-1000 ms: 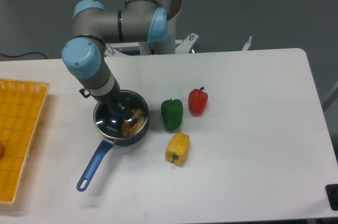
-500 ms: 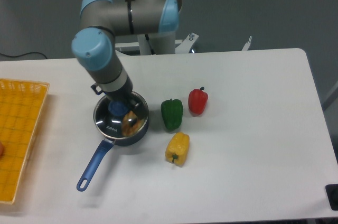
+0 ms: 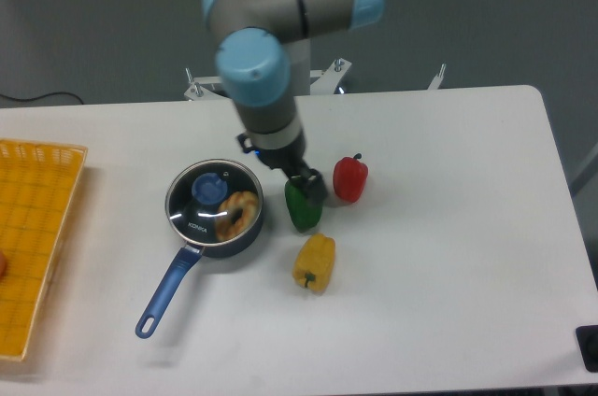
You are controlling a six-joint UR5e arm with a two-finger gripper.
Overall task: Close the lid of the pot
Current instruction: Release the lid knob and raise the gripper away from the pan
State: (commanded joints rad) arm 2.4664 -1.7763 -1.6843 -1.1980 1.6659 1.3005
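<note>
The pot lid (image 3: pixel 212 200) sits flat on the pot (image 3: pixel 214 213), so the closing looks done. The gripper (image 3: pixel 311 185) hangs over the green pepper (image 3: pixel 303 207), carrying nothing; whether its jaws are parted I cannot tell.

Pot lid (image 3: pixel 213 192) unobstructed above; pincer (image 3: pixel 310 187) crowds green pepper (image 3: pixel 301 210), red pepper (image 3: pixel 350 179) beside.

White worktop (image 3: pixel 448 256), bearing a dark pot (image 3: pixel 214 233) with blue handle at left-centre, a green pepper (image 3: pixel 301 212) just right of it, a red pepper (image 3: pixel 351 178) beyond, a yellow pepper (image 3: pixel 314 262) nearer, and a yellow basket (image 3: pixel 33 228) at far left.
</note>
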